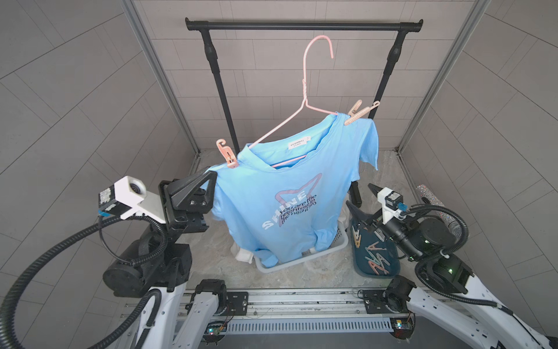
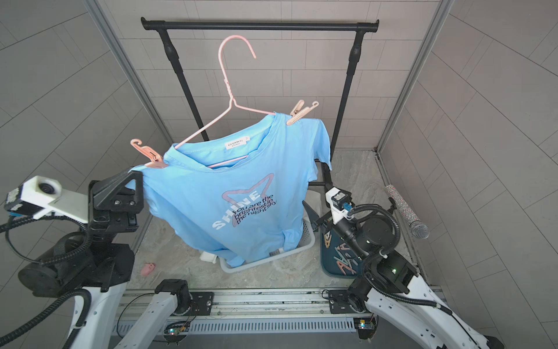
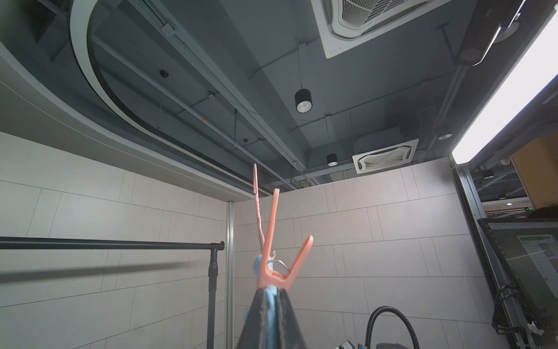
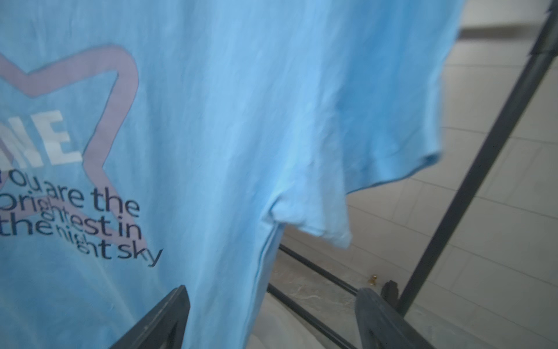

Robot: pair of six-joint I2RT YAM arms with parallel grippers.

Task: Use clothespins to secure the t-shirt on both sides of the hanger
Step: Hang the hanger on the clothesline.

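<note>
Grey-tiled booth: left gripper (image 1: 211,176) clamps the blue t-shirt (image 1: 290,187) shoulder beneath a pink clothespin (image 1: 229,157); right gripper (image 4: 271,293) stands wide open alongside.

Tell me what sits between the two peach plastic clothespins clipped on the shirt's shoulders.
The open collar of the light-blue t-shirt, its white label, and the pink wire hanger; both top views show it.

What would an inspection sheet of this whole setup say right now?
Surface: marbled floor, small pink item lying loose.
Job's things: blue shirt on pink hanger, hook off the rail; near peg and far peg clipped on its shoulders; spare pegs in tray.
Clutter: laundry basket, glittery microphone.
Grippers: left gripper shut on shirt shoulder; right gripper open, empty.
Cables: black hoses along both arms.
Surroundings: tiled walls.
</note>
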